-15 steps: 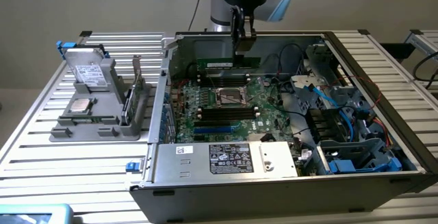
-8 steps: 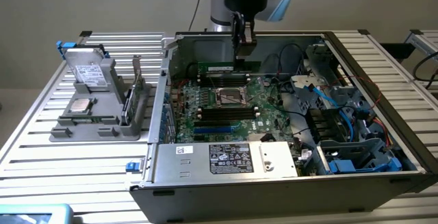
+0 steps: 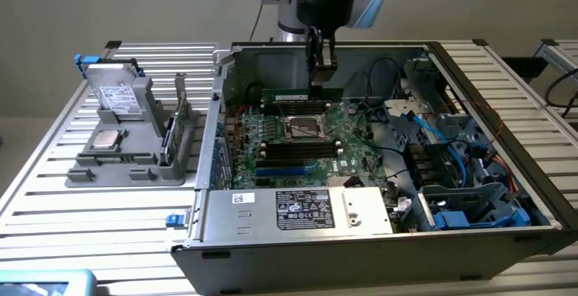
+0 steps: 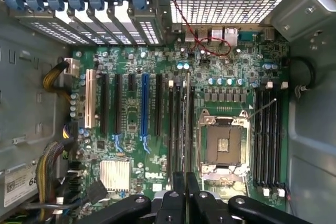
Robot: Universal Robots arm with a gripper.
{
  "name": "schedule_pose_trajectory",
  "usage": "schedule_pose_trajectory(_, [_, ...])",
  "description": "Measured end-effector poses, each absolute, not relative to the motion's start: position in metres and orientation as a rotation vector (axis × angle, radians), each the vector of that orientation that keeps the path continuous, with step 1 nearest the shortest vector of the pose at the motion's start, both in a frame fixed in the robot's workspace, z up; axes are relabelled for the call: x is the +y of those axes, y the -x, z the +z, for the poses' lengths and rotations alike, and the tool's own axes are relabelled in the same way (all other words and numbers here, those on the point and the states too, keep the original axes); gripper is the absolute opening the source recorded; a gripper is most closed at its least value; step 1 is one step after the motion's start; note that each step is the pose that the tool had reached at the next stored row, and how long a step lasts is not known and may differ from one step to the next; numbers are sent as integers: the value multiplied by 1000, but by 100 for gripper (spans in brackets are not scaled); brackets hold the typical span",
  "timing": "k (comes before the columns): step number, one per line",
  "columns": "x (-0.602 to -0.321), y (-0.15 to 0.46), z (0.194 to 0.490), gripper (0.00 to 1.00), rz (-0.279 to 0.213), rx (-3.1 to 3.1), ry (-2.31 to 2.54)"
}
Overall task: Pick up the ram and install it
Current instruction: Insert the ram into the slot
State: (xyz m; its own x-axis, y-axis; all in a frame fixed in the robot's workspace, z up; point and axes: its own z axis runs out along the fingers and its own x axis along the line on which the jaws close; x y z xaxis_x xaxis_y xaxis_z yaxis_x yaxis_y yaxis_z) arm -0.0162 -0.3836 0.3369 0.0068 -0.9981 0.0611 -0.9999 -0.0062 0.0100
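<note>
A slatted metal table (image 3: 54, 194) carries an open computer case (image 3: 361, 262) with its side panel off. A gray parts holder (image 3: 126, 174) stands on the table at the exterior view's left of the case. The green motherboard (image 3: 298, 150) lies flat inside the case, with 1 processor socket (image 3: 305, 128) near its middle. The arm reaches down into the far part of the case. The gripper (image 3: 323, 79) has its 2 fingers pressed together on the ram (image 3: 291, 95), pinching its upper edge. The ram is held level and on edge, just beyond the socket's far side, in line with a bank of memory slots (image 4: 172, 124). Whether the ram touches a slot cannot be determined.
</note>
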Motion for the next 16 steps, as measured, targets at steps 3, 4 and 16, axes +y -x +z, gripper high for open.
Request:
schedule_pose_trajectory(3, [-383,16,331,13,57,-2178,-2192])
schedule_pose_trajectory(4, [-382,16,330,13,57,-2178,-2192])
schedule_pose_trajectory(16, [-375,17,307,13,87,-2164,-2178])
